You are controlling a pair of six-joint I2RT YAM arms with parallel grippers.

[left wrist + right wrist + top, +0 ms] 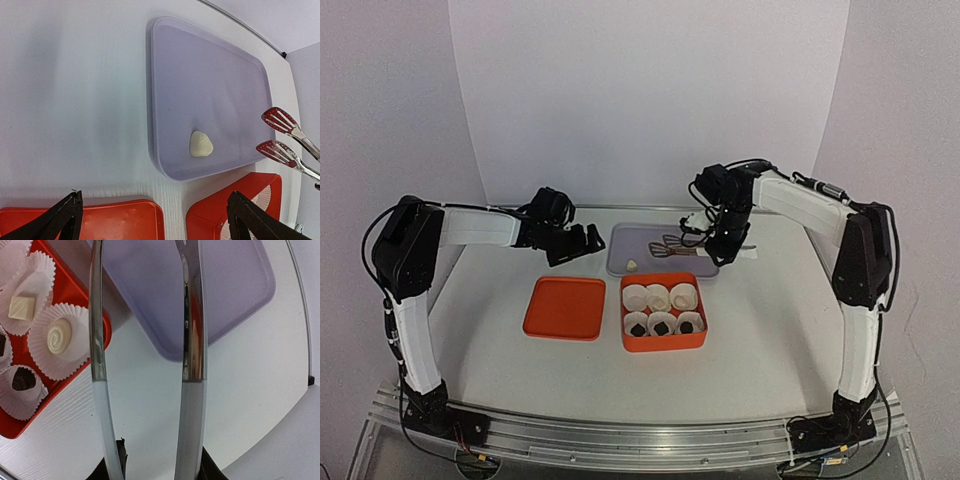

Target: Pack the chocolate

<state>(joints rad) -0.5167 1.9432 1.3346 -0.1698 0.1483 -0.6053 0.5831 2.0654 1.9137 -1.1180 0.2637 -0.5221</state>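
Five of the six look packed to us: three dark pieces (662,326) sit in the white pleated paper cups (636,297) on the side of the orange plastic box (663,343) away from the flat lavender plastic tray (210,75). Two pale ones (22,307) are in the row next to the tray. So it's just the last cream-white chocolate lump (201,144), lying on the tray close to the rim that faces the box. The right gripper (728,240) is clamped on the handle end of the steel tongs with red slotted tips (280,120), whose blades are sprung apart over the tray's opposite side, well clear of the lump. To do this grab nicely, we'd bring the tips down either side of the lump and keep them off that nearby rim. Then squeeze gently, since the rounded shape will probably squirt out sideways if pinched hard, and lift high enough to clear both the rim and the box wall. One cup in the tray-side row should be free, though we can't tell which. Pose-wise, the right arm arches over the tray with its elbow high and wrist tipped down. The left arm lies stretched out low, and the left gripper (578,245) hangs just off the tray's other side, near the orange lid (565,308), fingers spread wide and holding nothing.
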